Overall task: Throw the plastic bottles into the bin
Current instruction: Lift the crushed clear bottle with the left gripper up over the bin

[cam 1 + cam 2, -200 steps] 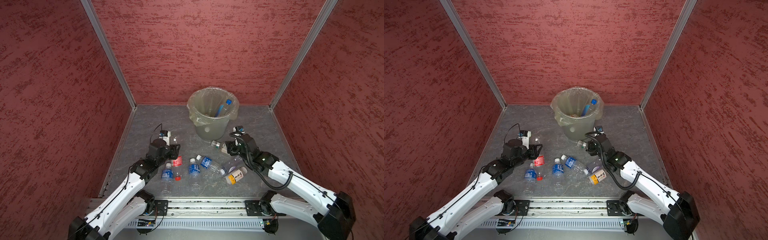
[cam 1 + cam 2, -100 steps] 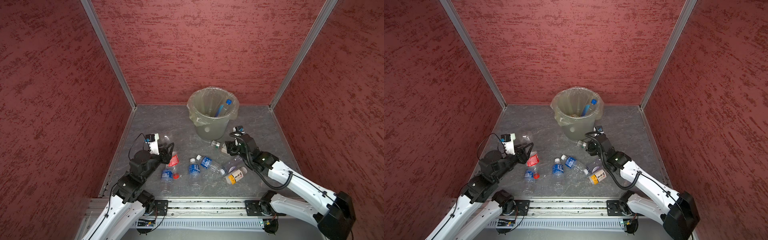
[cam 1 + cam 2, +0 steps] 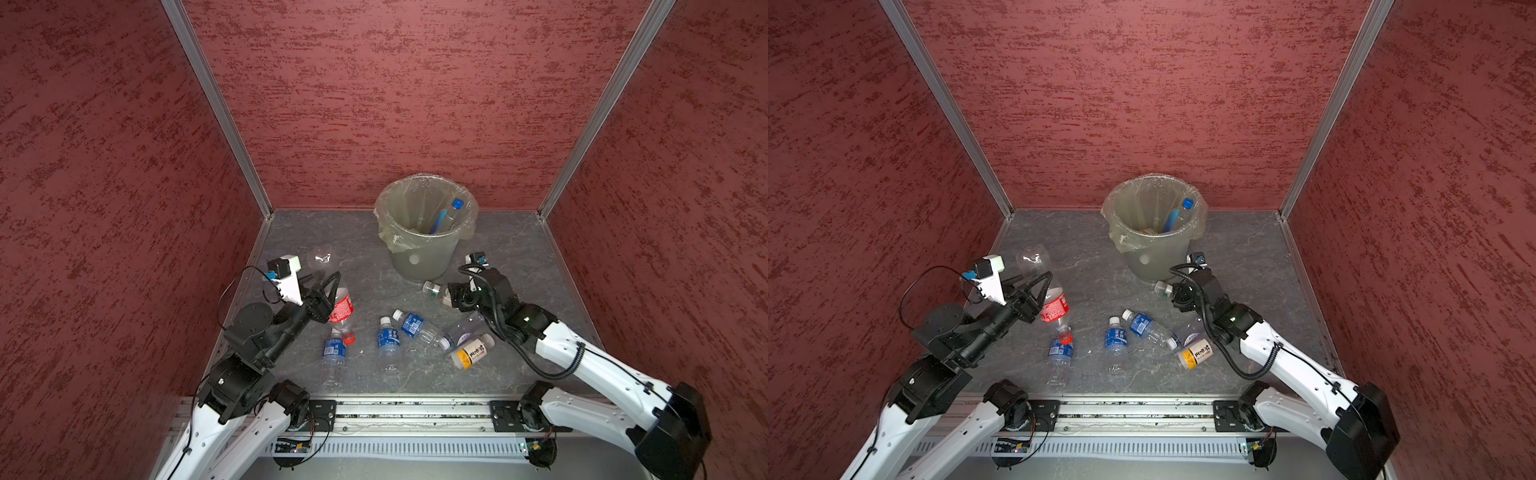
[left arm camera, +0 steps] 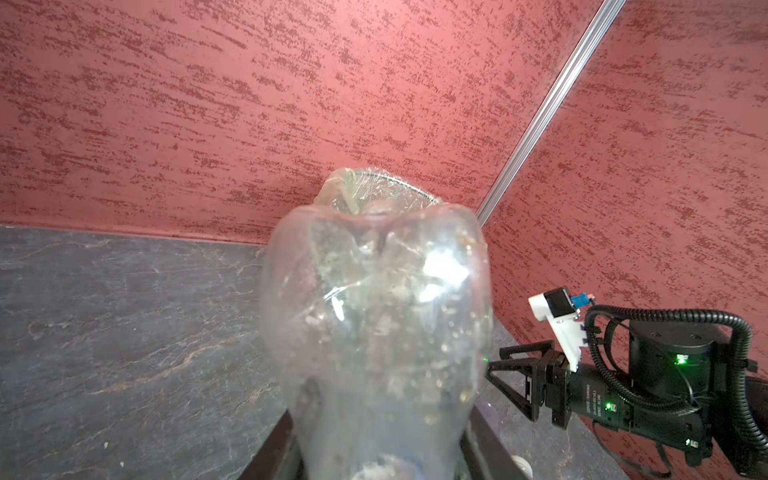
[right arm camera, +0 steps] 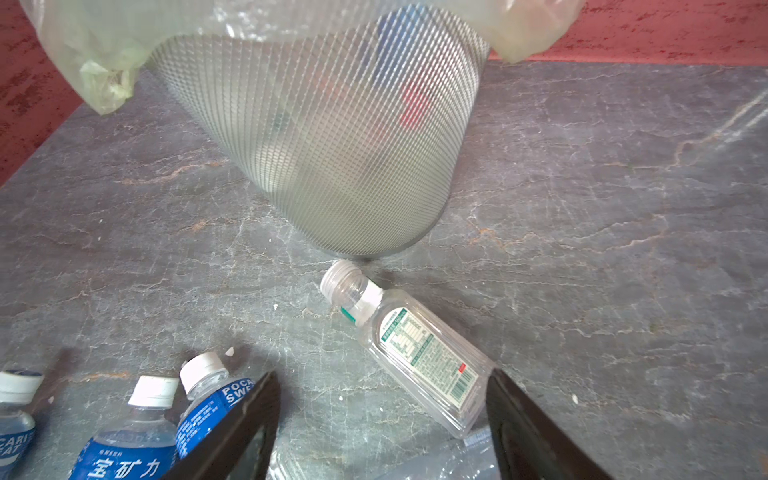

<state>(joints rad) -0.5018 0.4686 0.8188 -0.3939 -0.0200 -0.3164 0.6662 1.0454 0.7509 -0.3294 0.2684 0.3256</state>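
Note:
My left gripper [image 3: 328,291] [image 3: 1038,291] [image 4: 378,457] is shut on a clear red-labelled bottle [image 3: 341,309] [image 3: 1054,309] [image 4: 374,311], held off the floor with its red cap down. The bin [image 3: 419,262] [image 3: 1154,262] [image 5: 353,145] stands at the back with a blue-capped bottle [image 3: 451,212] inside. My right gripper [image 3: 446,297] [image 3: 1177,297] [image 5: 382,424] is open low over the floor in front of the bin. A small green-labelled bottle [image 3: 432,289] [image 5: 419,353] lies on the floor beyond and below the open fingers.
Blue-labelled bottles [image 3: 334,351] [image 3: 388,338] [image 3: 413,326], a clear one [image 3: 465,328] and a white-yellow one [image 3: 471,353] lie on the grey floor between the arms. Red walls close in three sides. A metal rail [image 3: 407,411] runs along the front.
My left arm has pulled back and lifted the red-labelled bottle off the floor. The right gripper's jaws have widened above the floor.

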